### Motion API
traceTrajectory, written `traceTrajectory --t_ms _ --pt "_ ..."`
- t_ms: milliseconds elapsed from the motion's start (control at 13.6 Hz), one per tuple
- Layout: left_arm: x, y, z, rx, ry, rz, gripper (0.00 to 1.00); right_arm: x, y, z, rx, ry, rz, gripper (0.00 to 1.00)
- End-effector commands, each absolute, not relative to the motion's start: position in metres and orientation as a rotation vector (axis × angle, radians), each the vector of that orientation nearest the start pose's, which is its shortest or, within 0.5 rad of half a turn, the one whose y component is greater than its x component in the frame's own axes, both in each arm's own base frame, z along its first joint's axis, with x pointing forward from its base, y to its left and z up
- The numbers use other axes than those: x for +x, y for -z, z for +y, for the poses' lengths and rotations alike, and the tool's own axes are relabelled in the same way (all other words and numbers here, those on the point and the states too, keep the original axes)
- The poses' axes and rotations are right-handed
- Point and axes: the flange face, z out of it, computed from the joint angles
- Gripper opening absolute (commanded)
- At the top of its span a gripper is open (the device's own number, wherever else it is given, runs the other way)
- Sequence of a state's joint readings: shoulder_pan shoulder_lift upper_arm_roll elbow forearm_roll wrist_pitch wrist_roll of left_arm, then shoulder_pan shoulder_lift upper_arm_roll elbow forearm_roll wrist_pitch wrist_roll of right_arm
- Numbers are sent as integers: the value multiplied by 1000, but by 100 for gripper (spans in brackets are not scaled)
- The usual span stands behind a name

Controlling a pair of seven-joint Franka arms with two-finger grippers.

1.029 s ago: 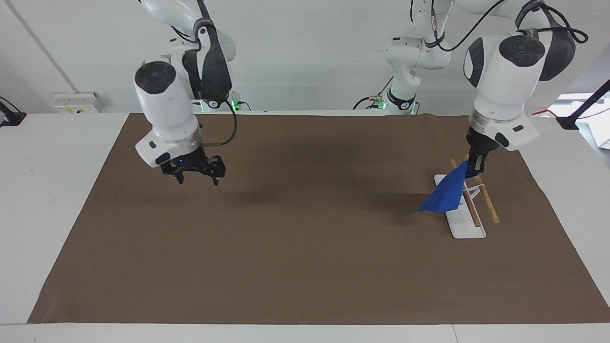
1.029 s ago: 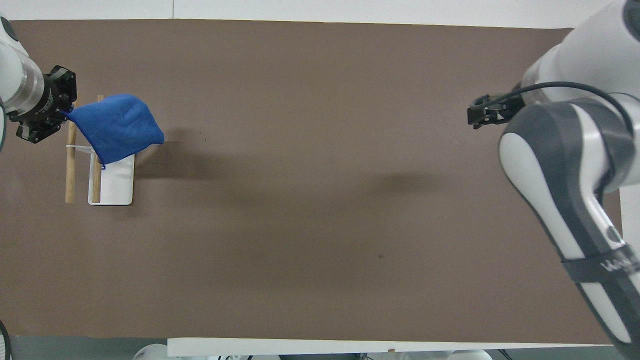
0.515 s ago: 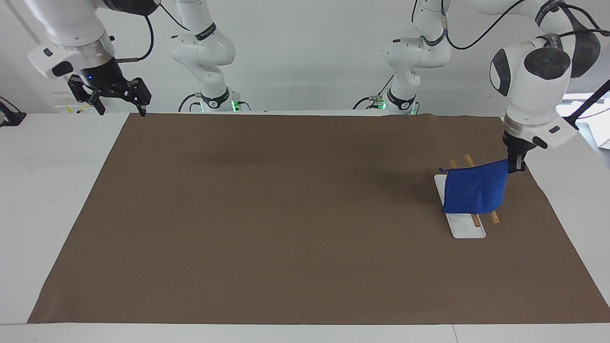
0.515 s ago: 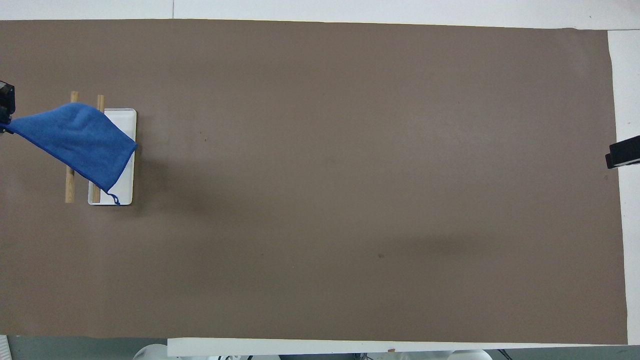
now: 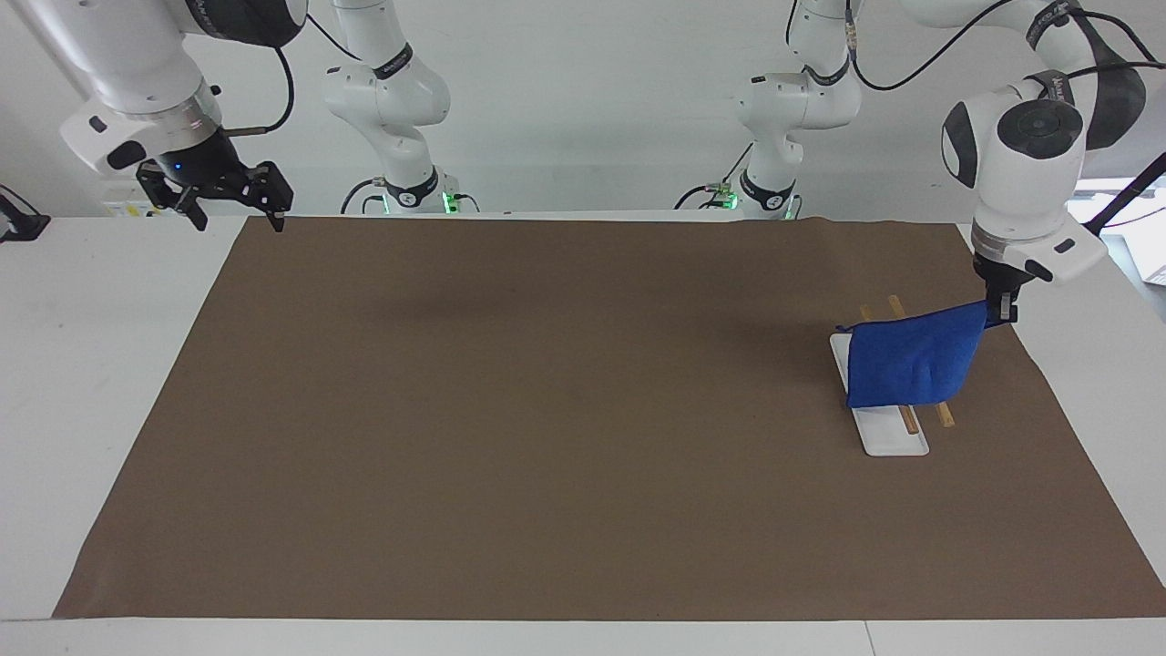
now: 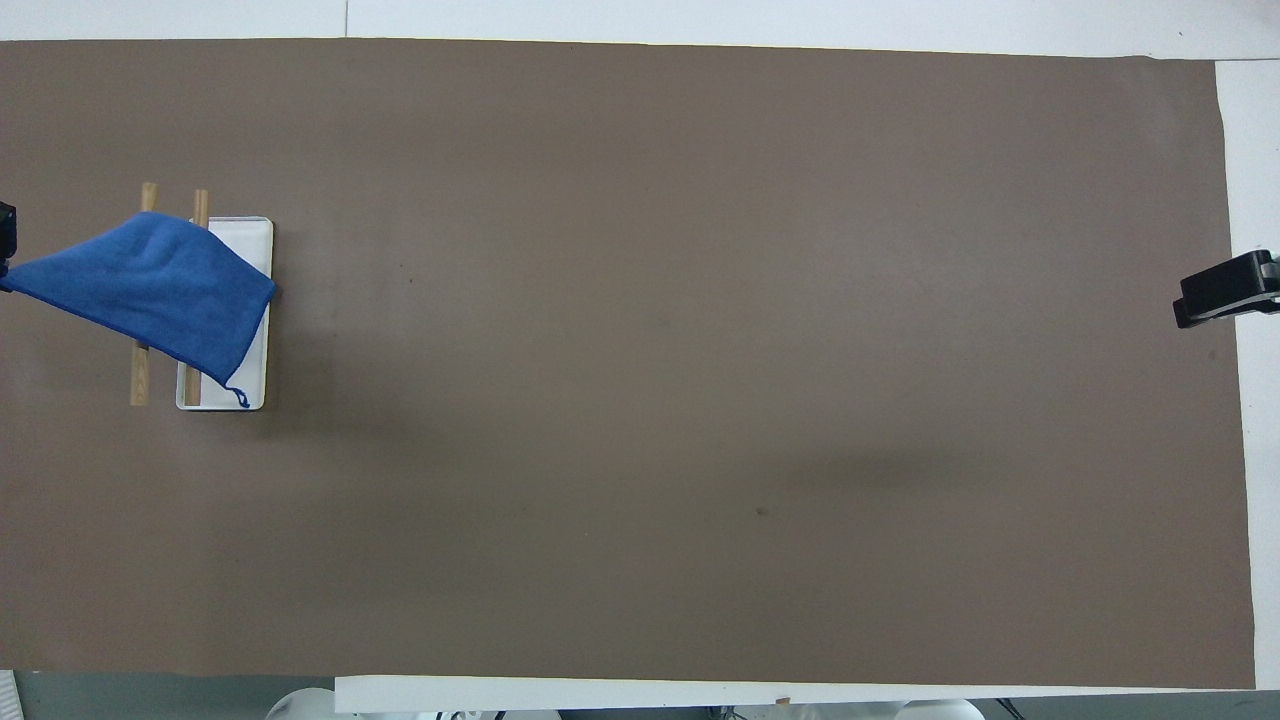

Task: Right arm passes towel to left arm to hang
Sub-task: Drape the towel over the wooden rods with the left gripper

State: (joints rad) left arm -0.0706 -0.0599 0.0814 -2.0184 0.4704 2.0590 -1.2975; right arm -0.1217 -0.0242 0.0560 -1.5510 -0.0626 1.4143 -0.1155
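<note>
A brown mat (image 5: 583, 410) covers the table. At its 3 o'clock end in the facing view, the towel (image 5: 911, 363) drapes over a rack (image 5: 888, 435) with two wooden rails, one corner pinched in the left gripper (image 5: 1000, 310). At 10 o'clock, the right gripper (image 5: 232, 208) waits above the mat's corner, fingers apart.

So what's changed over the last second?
The right gripper swung up from over its own side of the mat to the mat's corner at the right arm's end. The left gripper, shut on the towel's corner, pulled the blue towel across both wooden rails. The white rack base stayed put.
</note>
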Motion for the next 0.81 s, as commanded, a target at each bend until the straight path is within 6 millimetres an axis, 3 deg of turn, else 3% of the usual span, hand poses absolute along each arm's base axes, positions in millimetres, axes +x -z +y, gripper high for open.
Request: traceTrajectory --t_ms 0,147,294,368,441,515,735 --pt "527 -474 50 -2433 541 -1490 0 529 -635 -36 -3146 -196 -76 100" --pt "522 -457 74 -2425 551 -1531 0 525 -631 -33 -3146 -208 -71 100" --pt "520 -448 75 -2436 554 -1532 5 517 -623 -33 -3144 -239 -64 100" --pt "521 -449 81 -2428 552 -1540 36 515 -620 -33 -3148 -238 -71 100" --pt "522 -450 80 -2428 547 -1557 83 514 -618 -35 -3150 -219 -81 100" --pt "525 -451 73 -2437 549 -1560 100 512 -616 -37 -3150 -226 -62 100" --pt "530 -471 33 -2507 491 -1605 100 507 -615 -41 -3167 -198 -52 100"
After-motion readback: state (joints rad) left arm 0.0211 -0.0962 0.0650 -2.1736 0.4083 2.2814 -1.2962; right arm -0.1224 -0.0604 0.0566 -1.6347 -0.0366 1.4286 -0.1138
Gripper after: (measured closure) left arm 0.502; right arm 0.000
